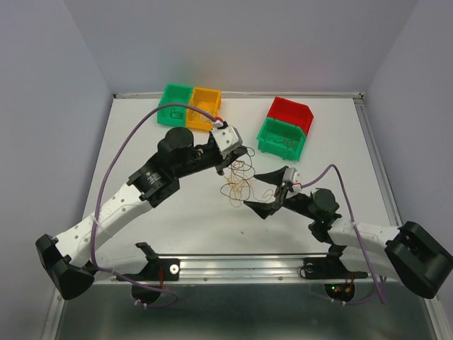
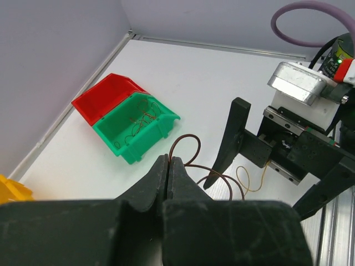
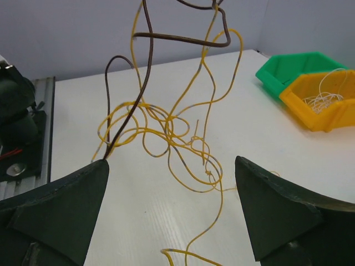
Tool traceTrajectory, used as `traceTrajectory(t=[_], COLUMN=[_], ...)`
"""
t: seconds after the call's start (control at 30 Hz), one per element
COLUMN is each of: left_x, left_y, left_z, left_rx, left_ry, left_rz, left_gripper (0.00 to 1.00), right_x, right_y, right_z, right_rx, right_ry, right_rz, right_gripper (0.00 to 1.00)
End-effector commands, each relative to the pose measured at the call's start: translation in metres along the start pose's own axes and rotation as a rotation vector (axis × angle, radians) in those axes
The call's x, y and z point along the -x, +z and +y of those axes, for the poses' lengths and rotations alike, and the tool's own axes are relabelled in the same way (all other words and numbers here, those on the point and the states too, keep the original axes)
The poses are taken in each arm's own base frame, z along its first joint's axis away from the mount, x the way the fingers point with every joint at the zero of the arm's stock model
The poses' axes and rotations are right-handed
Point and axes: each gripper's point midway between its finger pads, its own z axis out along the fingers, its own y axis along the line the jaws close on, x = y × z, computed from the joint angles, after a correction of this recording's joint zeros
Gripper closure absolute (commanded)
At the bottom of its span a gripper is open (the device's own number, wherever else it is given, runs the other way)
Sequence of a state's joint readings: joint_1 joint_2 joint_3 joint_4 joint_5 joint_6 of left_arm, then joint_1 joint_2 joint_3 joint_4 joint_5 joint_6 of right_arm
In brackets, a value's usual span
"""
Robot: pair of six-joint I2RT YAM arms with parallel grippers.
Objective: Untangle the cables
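Since the job is sorting one snarl, quick progress check, left to right. Up at 11 o'clock on the table (image 1: 141, 205) sits the left green bin (image 1: 174, 95) next to the yellow bin (image 3: 316, 113), and the yellow one already has whitish cables (image 3: 324, 98) curled inside, so I'd call that colour done.

My left gripper (image 2: 168, 163) has its jaws pressed together, and a brown cable (image 3: 177, 37) loops out right at their tips, so I reckon I'm pinching it and holding it up off the surface. Can't tell if any yellow is caught in there too.

Dead centre is the tangle (image 3: 172, 133). It's mostly yellow cable (image 3: 222, 205) looped over itself in the air, and the brown one threads through it and climbs toward 12 o'clock in my right wrist view. Nothing is separated there yet.

My right gripper (image 3: 171, 166) hangs just at 3 o'clock of the knot, jaws spread wide and gripping nothing.

Over at 1 o'clock are the red bin (image 2: 102, 97) and the right green bin (image 2: 150, 138), which has dark cables (image 2: 138, 119) in it already.

So my guess is we're past halfway. What's left is getting the brown one free of the yellow and binning both.
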State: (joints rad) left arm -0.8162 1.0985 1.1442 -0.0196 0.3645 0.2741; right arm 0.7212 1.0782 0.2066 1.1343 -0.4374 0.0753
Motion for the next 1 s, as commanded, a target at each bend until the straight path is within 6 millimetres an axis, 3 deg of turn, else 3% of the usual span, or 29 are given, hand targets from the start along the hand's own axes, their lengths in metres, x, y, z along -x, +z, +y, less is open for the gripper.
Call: traceTrajectory(t=[0.0,0.23,0.57,0.67,0.7,0.73,0.8,0.83,0.97], left_x=[0.026,0.026,0.024,0.023,0.022,0.023,0.023,0.024,0.042], left_y=[-0.011,-0.011,-0.009,-0.008,-0.006,-0.007,-0.007,-0.007,-0.031], left_z=[-0.002,-0.011,-0.012,-0.012,-0.011,-0.011,-0.005,-0.001,0.054], left_rx=[0.001,-0.047,-0.057,-0.059,-0.056,-0.053,-0.022,-0.002,0.278], left_ry=[0.032,0.017,0.001,-0.006,-0.009,-0.008,-0.007,-0.006,0.007], left_rz=[-0.098,-0.093,-0.083,-0.077,-0.074,-0.076,-0.072,-0.074,-0.129], left_gripper=[1.0,1.0,1.0,1.0,1.0,1.0,1.0,1.0,1.0], right_x=[0.01,-0.005,0.014,0.023,0.02,0.02,0.02,0.016,0.006], right_y=[0.007,0.023,0.049,0.059,0.062,0.064,0.07,0.071,0.063], right_z=[-0.013,-0.024,-0.014,-0.017,-0.018,-0.02,-0.023,-0.026,-0.046], right_rx=[-0.039,-0.042,0.067,0.069,0.069,0.069,0.061,0.049,-0.085], right_ry=[-0.131,-0.141,-0.158,-0.163,-0.156,-0.155,-0.136,-0.125,-0.104], right_rz=[-0.04,0.001,-0.069,-0.091,-0.084,-0.086,-0.087,-0.078,-0.073], right_gripper=[0.0,0.0,0.0,0.06,0.15,0.3,0.72,0.99,0.99])
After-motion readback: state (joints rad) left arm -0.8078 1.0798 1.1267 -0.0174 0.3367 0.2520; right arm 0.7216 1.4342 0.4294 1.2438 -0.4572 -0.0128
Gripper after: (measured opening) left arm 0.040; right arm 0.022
